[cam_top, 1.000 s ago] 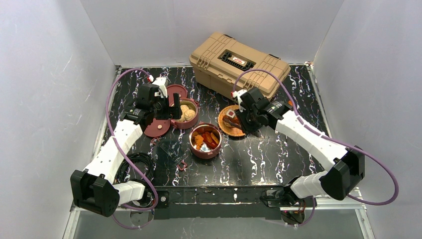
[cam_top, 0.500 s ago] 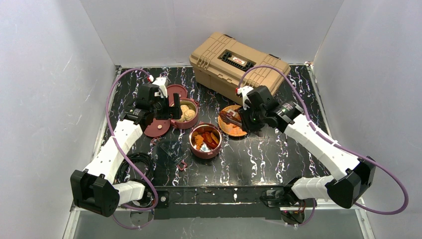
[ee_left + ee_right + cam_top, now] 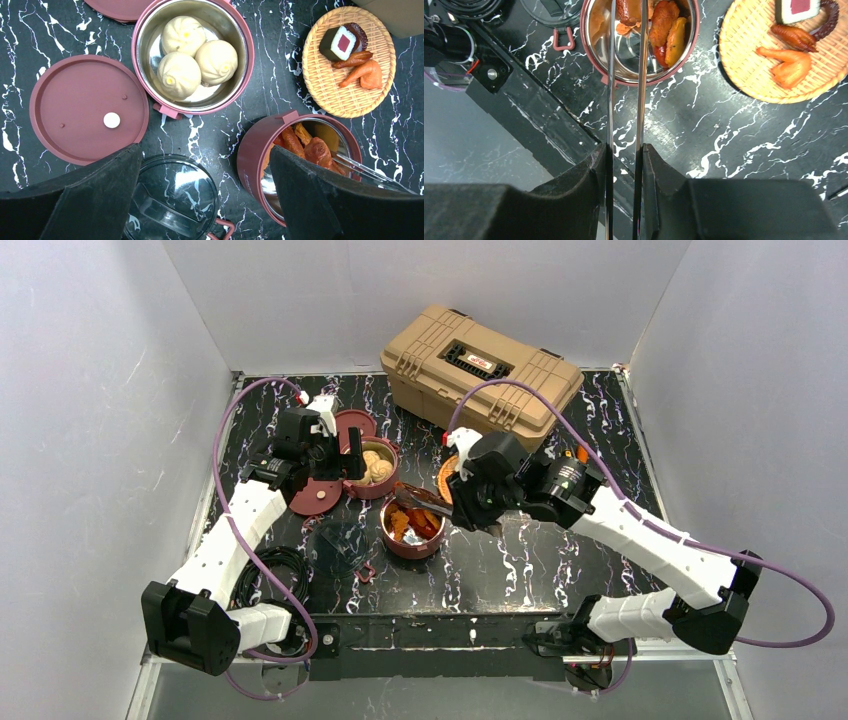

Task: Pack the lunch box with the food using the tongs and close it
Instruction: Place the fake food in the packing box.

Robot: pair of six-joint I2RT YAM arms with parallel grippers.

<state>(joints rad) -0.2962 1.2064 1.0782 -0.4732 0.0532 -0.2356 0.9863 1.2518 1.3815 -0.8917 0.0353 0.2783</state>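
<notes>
Tongs (image 3: 642,75) gripped by outstretched right claw (image 3: 624,150) reach over near bowl (image 3: 412,548)

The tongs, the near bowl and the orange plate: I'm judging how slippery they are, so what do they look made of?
The tongs look like polished metal: bright streaks along both arms. The bowl has a maroon shell, probably matte plastic, and a shiny, steel-looking lining. The plate is woven, ribbed weave visible; bamboo or a plastic imitation, unclear.

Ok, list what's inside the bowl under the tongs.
Orange and red chunks lie in the bowl, steel bottom partly bare, tongs tips among them. Anything beneath the chunks is hidden.
</notes>
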